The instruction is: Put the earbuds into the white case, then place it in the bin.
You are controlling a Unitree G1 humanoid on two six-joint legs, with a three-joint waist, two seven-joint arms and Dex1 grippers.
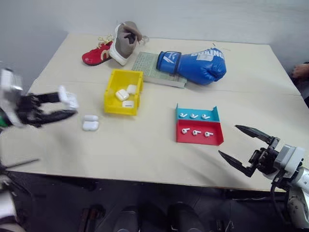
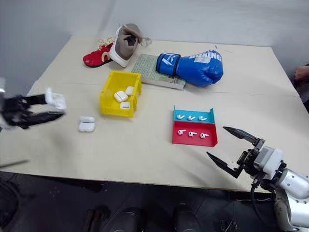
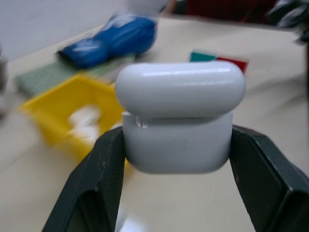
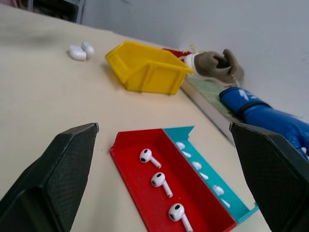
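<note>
Glossy white case (image 3: 179, 118) (lid ajar) clamped in left tool (image 3: 178, 159); right tool (image 1: 244, 147) agape.

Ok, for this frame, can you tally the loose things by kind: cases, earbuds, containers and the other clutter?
White cases: 5 (1 in the left gripper as the held case, 1 on the table, 3 in the yellow bin)
Earbuds: 6 (3 in the blue tray, 3 in the red tray)
Bins and trays: 3
Shoes: 2
Boxing glove: 1
Book: 1
Total: 18
</note>
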